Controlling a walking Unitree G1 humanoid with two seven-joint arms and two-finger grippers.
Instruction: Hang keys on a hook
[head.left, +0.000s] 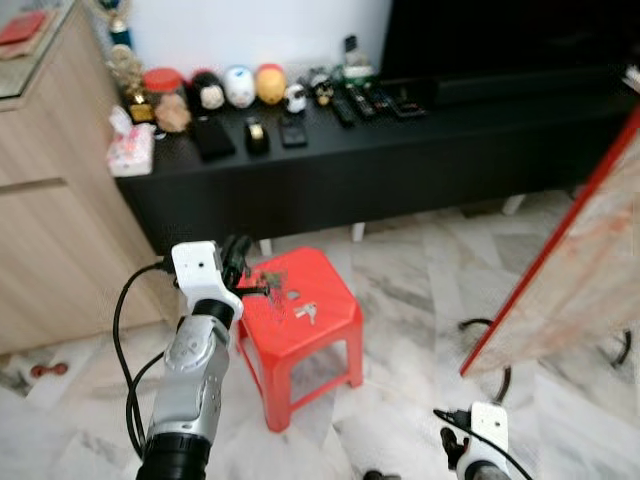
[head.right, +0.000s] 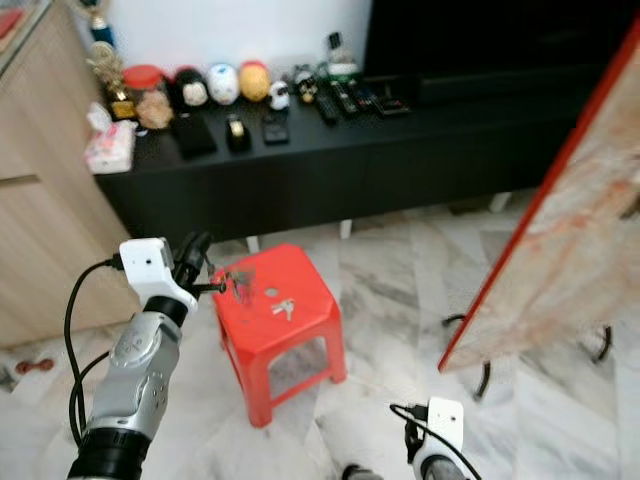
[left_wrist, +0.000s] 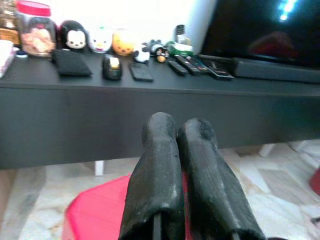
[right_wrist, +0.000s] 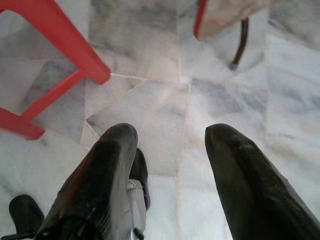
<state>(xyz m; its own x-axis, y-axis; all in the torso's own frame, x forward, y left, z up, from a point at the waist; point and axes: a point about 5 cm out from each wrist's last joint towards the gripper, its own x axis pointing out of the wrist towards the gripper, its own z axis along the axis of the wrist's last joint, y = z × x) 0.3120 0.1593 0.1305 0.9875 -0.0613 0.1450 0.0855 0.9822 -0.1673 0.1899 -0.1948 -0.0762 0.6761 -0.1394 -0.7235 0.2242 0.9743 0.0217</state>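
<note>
Marble-tiled floor spreads under a low red plastic stool, whose seat is the surface that carries the keys. They lie as a small silvery bunch near the middle of the seat, a little toward its right edge, loose and untouched. A darker smudge or small object sits nearer the seat's left back corner; it is too blurred to name.

At that left back corner the left gripper is held out level over the seat edge, its jaws pressed together with nothing visibly between them, as the left wrist view confirms with the two black fingers lying side by side. It is near the keys but apart from them. The right gripper hangs low over the bare floor, off the stool's front right, its jaws spread wide and holding nothing.

Behind the stool runs a long black TV bench lined with small figurines, a red-lidded jar and several remotes. A light wooden cabinet stands to the left, and a red-edged tilted board leans in on the right.

By my reading the task has barely started: the keys are not yet picked up, and no hook can be made out. The jaws would need to open and come down over the bunch before anything else.
</note>
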